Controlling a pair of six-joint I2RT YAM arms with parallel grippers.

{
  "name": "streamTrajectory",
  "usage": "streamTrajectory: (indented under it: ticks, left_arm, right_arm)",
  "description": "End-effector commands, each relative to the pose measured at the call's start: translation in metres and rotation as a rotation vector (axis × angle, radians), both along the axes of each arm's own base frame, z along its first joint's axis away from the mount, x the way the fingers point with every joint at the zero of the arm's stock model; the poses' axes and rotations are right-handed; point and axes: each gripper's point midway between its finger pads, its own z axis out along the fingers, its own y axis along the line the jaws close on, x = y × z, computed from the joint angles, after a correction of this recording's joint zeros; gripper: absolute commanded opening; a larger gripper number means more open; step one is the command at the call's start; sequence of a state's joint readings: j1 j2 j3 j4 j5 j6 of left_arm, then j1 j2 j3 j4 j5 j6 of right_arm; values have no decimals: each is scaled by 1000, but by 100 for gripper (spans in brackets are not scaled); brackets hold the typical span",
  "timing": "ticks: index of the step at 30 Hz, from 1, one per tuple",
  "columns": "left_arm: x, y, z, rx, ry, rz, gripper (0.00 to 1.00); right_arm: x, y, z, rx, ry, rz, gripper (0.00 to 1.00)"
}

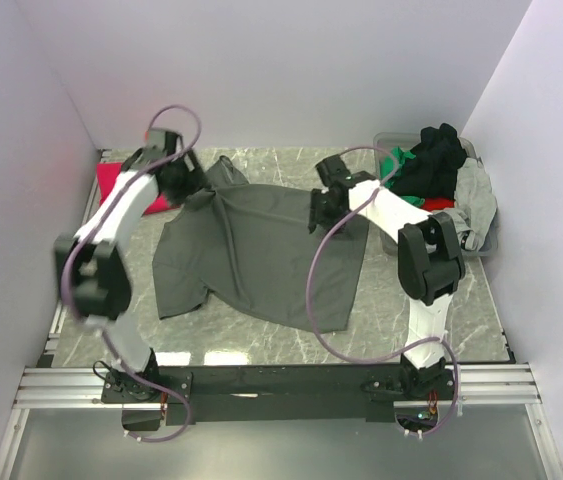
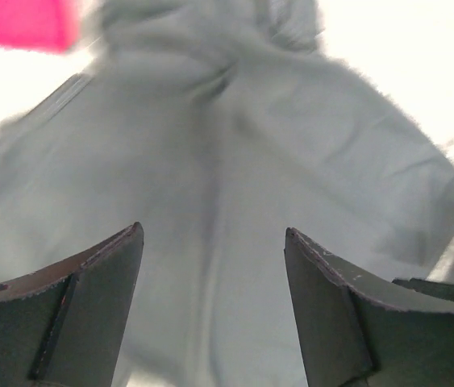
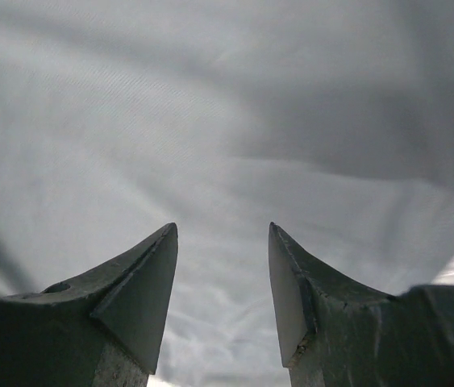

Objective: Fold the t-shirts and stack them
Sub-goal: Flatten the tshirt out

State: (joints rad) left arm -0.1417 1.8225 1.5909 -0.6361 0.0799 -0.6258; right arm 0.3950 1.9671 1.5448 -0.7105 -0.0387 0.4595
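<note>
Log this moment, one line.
left gripper: open, at dark charcoal-grey cloth t-shirt | right gripper: open, same shirt | shirt: spread, unfolded

The right hand [image 3: 222, 238] hangs, fingers parted, over the wrinkled grey t-shirt [image 3: 210, 121] that fills the view.

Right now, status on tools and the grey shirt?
Left tool open, right tool open, both over cloth. Charcoal shirt spread, rumpled, unfolded. Nothing lying on it.

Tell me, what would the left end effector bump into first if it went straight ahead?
Most likely the dark grey t-shirt, which fills the view just past the open left end effector. How near it is stays unclear.
</note>
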Motion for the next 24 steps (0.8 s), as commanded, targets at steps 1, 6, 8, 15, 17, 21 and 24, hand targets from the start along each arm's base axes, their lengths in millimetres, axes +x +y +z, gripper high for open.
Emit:
streamTrajectory:
  ticks: [1,6,8,15,17,21,24]
  left_arm:
    - [-58,39,12,110,5,157,76]
    - [-152,73,-39,105,132,358,68]
    - [-184,89,-51,74,146,453,61]
    - [-225,110,-79,-27,154,600,50]
    - [-235,111,-93,-21,218,627,48]
    - [-245,106,-115,-40,319,662,38]
    - [-252,105,-128,-47,368,695,35]
  right_arm:
    - [-10,15,20,44,-47,36,56]
    - [-26,19,10,58,-27,47,56]
    - [-33,19,7,66,-16,46,55]
    - [-48,21,2,78,-4,60,55]
    - [-51,22,2,77,-5,65,55]
    - [-54,19,4,69,-13,67,55]
    - [-55,16,5,58,-19,64,55]
